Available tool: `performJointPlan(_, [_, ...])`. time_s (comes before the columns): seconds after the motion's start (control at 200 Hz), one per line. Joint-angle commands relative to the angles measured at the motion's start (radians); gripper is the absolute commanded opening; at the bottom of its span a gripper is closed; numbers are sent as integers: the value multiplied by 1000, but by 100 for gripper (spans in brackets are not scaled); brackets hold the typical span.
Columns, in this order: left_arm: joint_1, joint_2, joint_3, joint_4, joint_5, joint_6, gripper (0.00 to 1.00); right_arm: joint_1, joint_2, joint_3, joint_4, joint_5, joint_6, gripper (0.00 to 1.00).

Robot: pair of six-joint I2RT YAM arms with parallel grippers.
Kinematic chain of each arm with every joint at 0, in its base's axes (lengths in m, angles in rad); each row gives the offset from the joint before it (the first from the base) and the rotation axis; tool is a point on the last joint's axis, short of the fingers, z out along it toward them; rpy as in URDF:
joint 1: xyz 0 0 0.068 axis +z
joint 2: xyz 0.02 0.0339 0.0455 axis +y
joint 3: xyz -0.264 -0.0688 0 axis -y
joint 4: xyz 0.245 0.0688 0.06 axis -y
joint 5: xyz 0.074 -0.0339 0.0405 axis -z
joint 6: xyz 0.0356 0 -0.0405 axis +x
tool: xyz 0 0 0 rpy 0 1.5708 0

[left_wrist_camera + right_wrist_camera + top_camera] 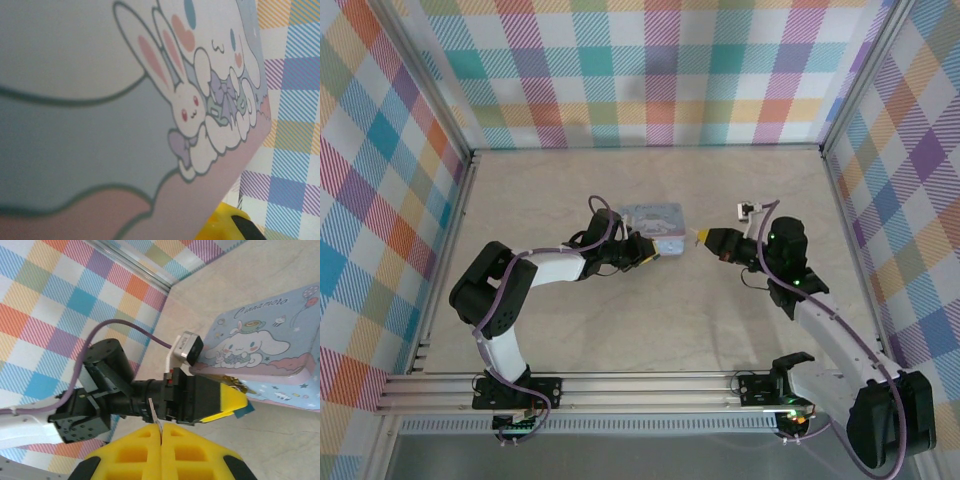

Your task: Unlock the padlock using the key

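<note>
Beside the tin (pixel 265 340), left fingers (pixel 227 402) tight on the padlock (pixel 245 411), right fingers (pixel 135 452) tight on the key (pixel 154 414).

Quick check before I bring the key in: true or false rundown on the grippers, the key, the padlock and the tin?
1. The right gripper is shut on the key. True.
2. The key is already in the padlock. False: the key is apart from the padlock, which sits at the left gripper's tip.
3. The tin lies printed side up. True.
4. The right gripper rests on the tin. False: it is to the tin's right, apart from it.
5. The left gripper holds the padlock close beside the tin. True.
</note>
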Motion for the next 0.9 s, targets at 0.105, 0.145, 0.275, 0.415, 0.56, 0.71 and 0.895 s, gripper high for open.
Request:
performJointPlan(0.105, [8,10,37,79,3,-32,10,-8,-42,-59,147,-21,169,0])
performJointPlan(0.145, [8,11,37,81,6,-35,10,-9,-48,-77,175,-22,203,0])
performJointPlan(0.275, [8,14,44,84,9,-38,10,-9,-69,-151,278,-2,338,0])
performJointPlan(0.415, [8,16,51,84,17,-38,10,-9,-91,-213,361,1,390,0])
performJointPlan(0.56, [8,18,55,85,28,-41,11,-4,-118,-232,376,-57,319,0])
performJointPlan(0.71, [9,17,59,84,29,-41,11,-4,-133,-259,378,-69,293,1])
performJointPlan(0.895, [9,16,58,84,31,-41,11,-5,-131,-231,371,-55,298,1])
